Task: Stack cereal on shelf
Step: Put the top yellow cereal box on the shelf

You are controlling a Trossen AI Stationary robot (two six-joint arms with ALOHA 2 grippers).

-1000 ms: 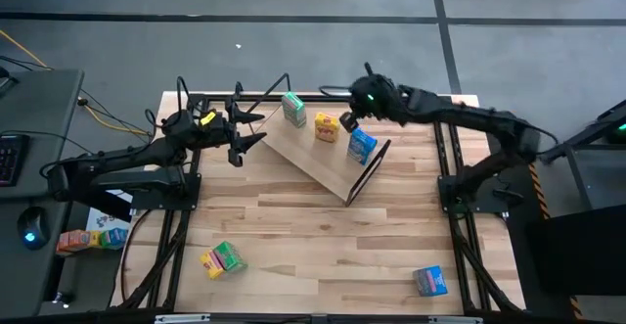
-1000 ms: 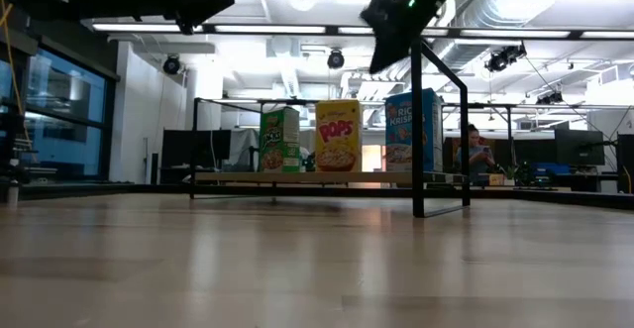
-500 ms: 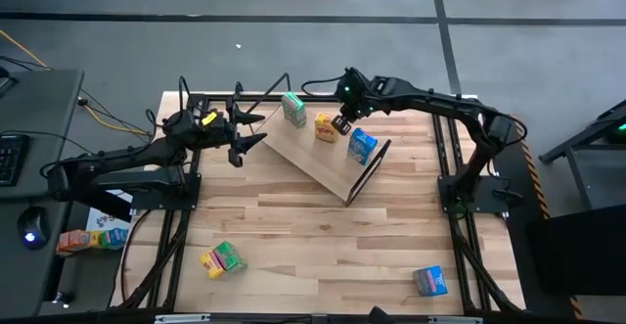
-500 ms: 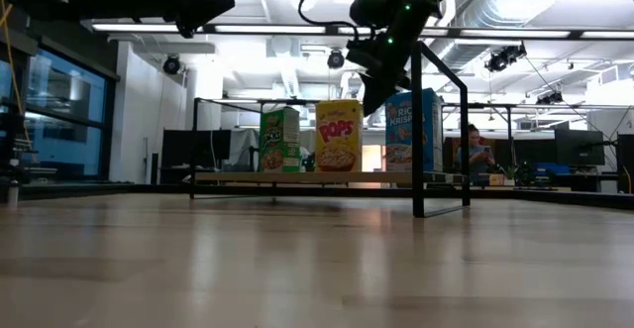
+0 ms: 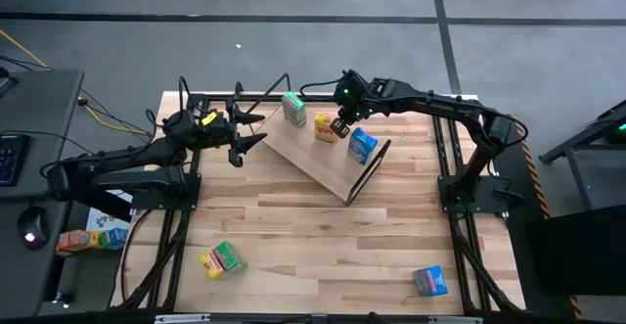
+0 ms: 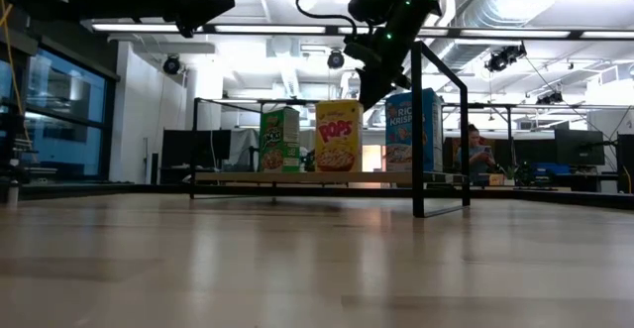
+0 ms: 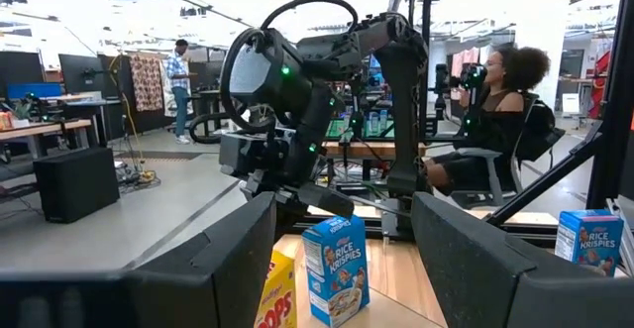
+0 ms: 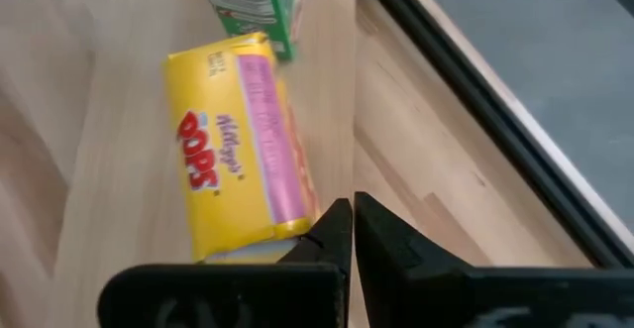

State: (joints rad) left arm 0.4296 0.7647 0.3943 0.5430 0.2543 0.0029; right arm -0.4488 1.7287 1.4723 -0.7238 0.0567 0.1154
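The light wood shelf [image 5: 311,158] stands slanted across the table's far middle on black wire legs [image 5: 369,171]. Three cereal boxes stand upright in a row on it: green [image 5: 293,109], yellow [image 5: 325,126], blue [image 5: 361,146]. My right gripper [image 5: 340,126] is shut and points steeply down at the top of the yellow box [image 8: 238,150], on its side toward the blue box [image 6: 411,130]. My left gripper [image 5: 249,133] waits open and level, off the shelf's left end. A green and a yellow box [image 5: 222,258] and a blue box [image 5: 430,281] lie on the table. My right gripper has its shut fingertips [image 8: 332,224] right at the yellow box's top edge [image 8: 289,231], on the side nearest the blue box. It comes slanting down from the table's right. Whether the fingertips touch the box I cannot tell.
The black table frame [image 5: 450,158] runs along both sides and the far edge. There is bare wood between the shelf and the near edge. More small boxes [image 5: 78,238] sit on a desk left of the table. A person [image 7: 495,100] sits beyond the table.
My right gripper has gone down and toward the table's left, from above the blue box to the yellow box's top, and has tipped more steeply downward. The boxes on the shelf have kept their places.
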